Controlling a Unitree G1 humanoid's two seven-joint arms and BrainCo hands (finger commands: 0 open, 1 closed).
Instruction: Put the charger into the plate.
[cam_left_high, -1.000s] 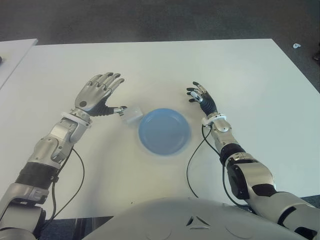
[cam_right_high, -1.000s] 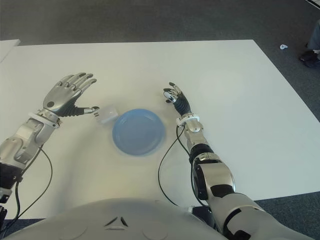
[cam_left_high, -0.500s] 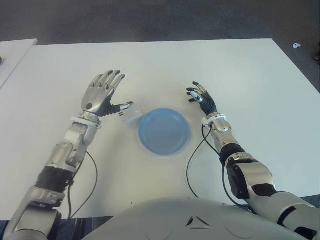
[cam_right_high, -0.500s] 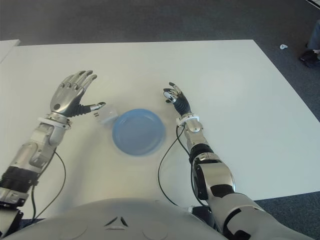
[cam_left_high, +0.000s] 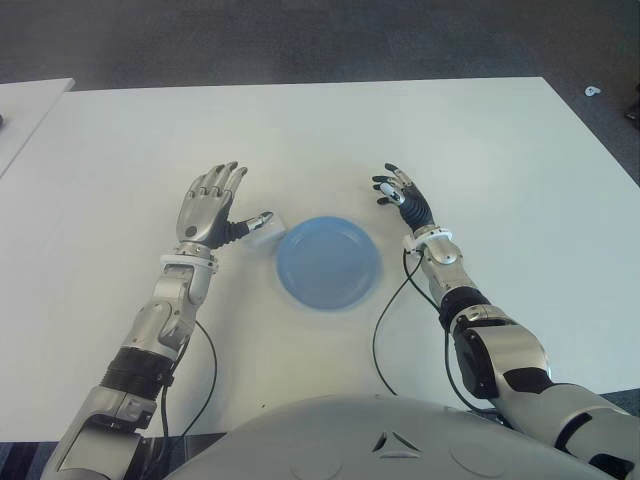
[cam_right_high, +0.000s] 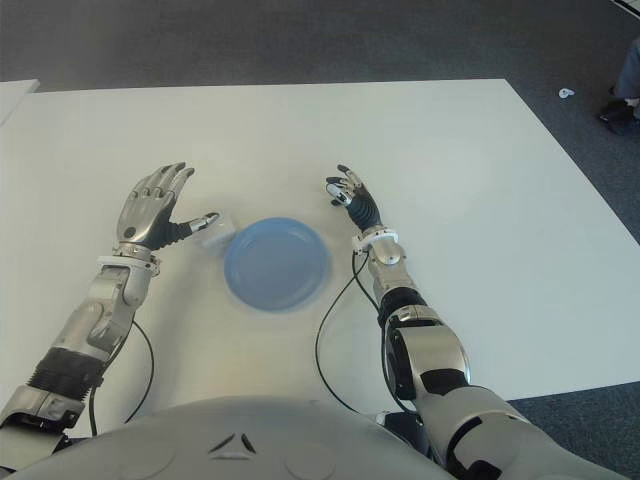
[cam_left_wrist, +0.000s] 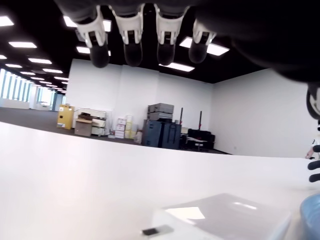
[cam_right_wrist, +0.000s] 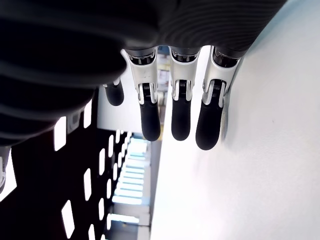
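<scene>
The charger (cam_left_high: 263, 232) is a small white block, flat-topped and glossy, with rounded edges. It lies flat on the white table (cam_left_high: 300, 140), just off the plate's (cam_left_high: 329, 263) rim at about ten o'clock; whether it touches the rim can't be made out. In the left wrist view its top face (cam_left_wrist: 220, 215) catches a bright ceiling reflection, and a small dark mark shows low on its near side. The plate is round, light blue and shallow, sitting level near the table's middle, with nothing in it. So the charger is outside the plate, not yet in.
</scene>
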